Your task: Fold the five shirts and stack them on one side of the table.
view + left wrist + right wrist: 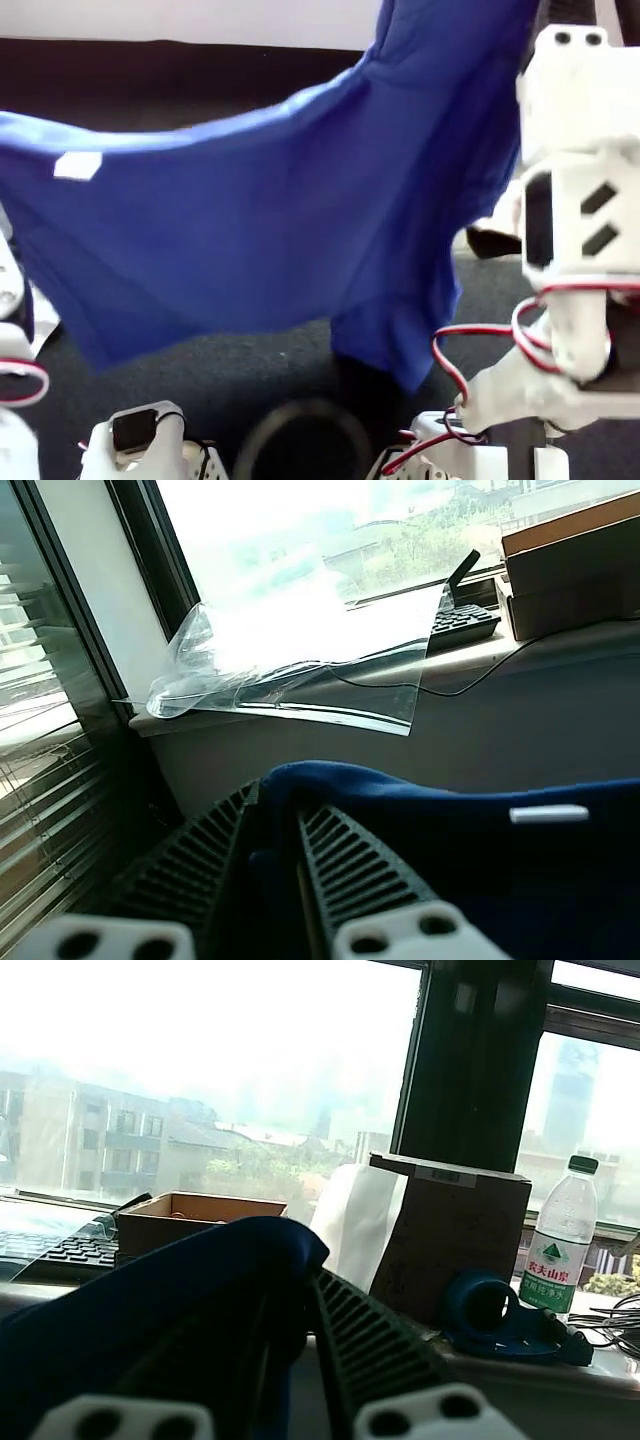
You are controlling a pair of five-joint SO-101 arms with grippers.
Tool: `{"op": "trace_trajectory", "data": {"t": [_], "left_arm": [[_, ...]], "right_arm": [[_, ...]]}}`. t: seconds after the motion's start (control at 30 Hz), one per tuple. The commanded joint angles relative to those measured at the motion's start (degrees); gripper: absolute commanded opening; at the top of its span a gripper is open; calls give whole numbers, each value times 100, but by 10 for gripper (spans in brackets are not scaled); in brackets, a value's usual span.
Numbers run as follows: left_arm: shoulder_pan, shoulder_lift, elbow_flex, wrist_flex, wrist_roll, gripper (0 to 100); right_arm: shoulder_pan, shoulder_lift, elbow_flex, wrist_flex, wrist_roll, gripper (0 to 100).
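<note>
Now holding the blue shirt (300, 200) spread in the air, well above the dark surface (250, 365), with no fold made yet. Seen from the left wrist: left pincer (283, 810) pressed together on a bunched edge of the cloth, with a small white label (548, 814) near by. Seen from the right wrist: right pincer (295, 1295) likewise clamped on an edge, with blue fabric draped over it beside one ribbed finger (380, 1345). From above, hanging as a broad sheet, with the long axis running across the view from the label end at the left up to a higher corner at the upper right, and the lower edge sagging toward the surface without clearly touching it. Standing near that raised corner, a white arm (575, 200), probably the right one. Judged from this: at the spreading stage, ahead of any fold. Next, likely lowering both held ends together, keeping the span taut, so as to lay the shirt flat. Risk of a lopsided landing, given the higher right-hand end.
</note>
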Motion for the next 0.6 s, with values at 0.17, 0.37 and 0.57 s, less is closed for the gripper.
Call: {"op": "trace_trajectory", "data": {"t": [0.17,0.37,0.57], "left_arm": [[-295,4,136,-79,44,9],[-295,-13,101,-79,44,9],[-295,-418,40,-97,53,9]], "right_arm": [[198,-40,145,-171,-44,6],[198,-215,75,-136,-44,6],[189,-840,92,-136,-53,6]]}}
